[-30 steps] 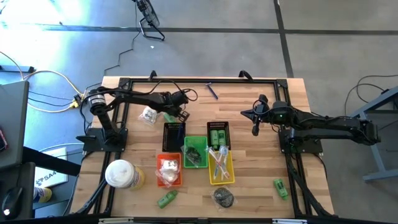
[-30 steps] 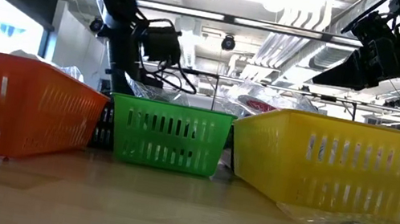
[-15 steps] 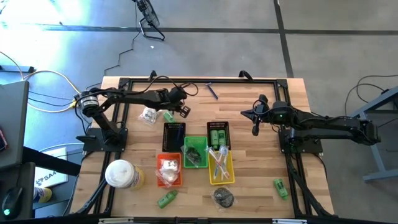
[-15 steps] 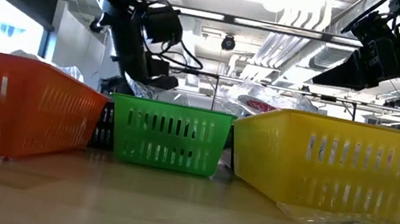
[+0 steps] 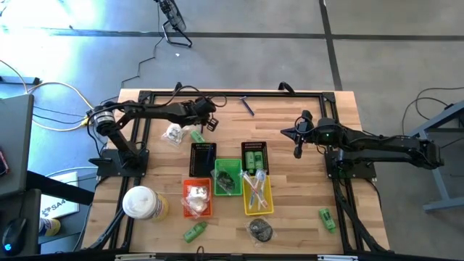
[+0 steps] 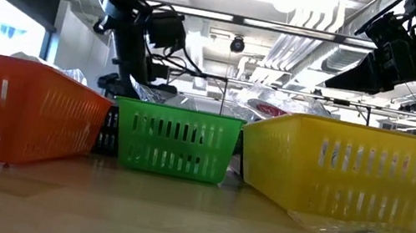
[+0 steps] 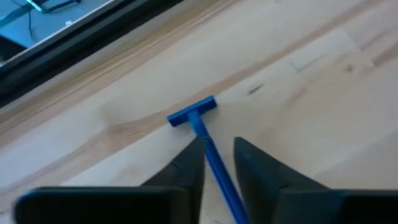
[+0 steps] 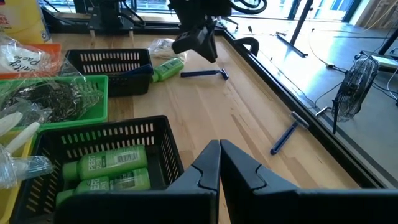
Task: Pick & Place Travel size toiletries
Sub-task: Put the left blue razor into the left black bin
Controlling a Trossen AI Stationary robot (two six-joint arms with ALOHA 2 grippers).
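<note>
Both fingers [image 7: 186, 171] of the left gripper [image 7: 219, 146] are standing slightly apart, above the razor [image 7: 194, 114] lying on the table [image 7: 311, 93]. Judgement: centre the handle, descend squarely, then close. Right gripper [image 8: 219, 149] is hanging closed.

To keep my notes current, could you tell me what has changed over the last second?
The left gripper drew away from the left-hand slatted black plastic basket toward the table's far edge, and its fingers parted. A blue plastic razor lies on the wood in line with the gap and is not gripped. The right gripper, shut, and everything else stayed put.
</note>
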